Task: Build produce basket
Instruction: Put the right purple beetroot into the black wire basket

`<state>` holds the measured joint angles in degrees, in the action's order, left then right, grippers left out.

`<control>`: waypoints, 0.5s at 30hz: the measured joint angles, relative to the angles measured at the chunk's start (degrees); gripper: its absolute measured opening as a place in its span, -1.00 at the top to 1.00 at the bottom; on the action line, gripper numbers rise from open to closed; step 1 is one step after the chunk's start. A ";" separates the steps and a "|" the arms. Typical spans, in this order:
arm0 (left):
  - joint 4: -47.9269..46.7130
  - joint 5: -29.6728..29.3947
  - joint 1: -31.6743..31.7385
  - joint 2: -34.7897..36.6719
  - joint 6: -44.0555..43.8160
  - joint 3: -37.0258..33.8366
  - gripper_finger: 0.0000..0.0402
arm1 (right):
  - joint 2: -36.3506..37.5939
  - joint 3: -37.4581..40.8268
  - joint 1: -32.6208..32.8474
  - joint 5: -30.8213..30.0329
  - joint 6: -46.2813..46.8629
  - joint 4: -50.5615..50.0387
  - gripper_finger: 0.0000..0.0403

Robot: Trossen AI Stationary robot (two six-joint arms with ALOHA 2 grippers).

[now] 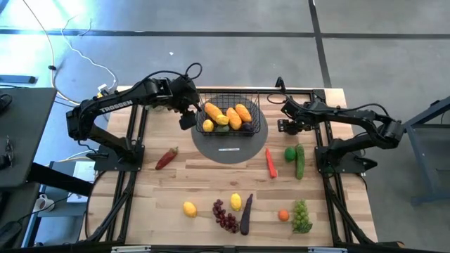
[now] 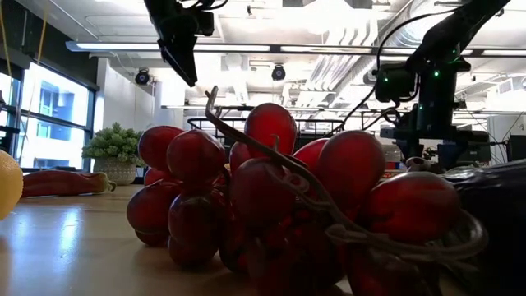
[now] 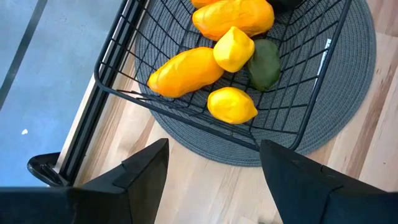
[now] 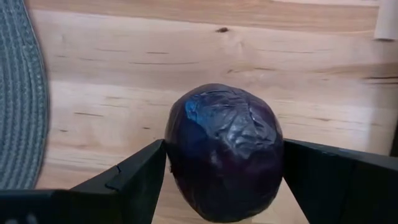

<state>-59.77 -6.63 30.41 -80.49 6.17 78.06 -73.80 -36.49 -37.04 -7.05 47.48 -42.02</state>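
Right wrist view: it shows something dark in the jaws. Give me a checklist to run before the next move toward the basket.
1. Grip: right gripper has its fingers on both sides of the dark purple round piece: ok.
2. Room in the basket: mangoes and lemons fill the left and middle, a mango and a dark piece lie on the right: tight.
3. Basket sits on the grey mat: ok.
4. Left gripper is open, empty, and beside the left rim, not over the opening: ok.
5. Hoop handle out of the drop path: the basket has none: ok.
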 joint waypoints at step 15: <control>-0.27 1.76 -0.03 1.20 0.00 0.05 -0.21 | -0.02 -5.15 -0.46 4.92 -2.12 -0.73 0.06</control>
<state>-60.04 -4.87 30.39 -79.29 6.17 78.11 -73.82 -41.64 -37.50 -2.13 45.36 -42.75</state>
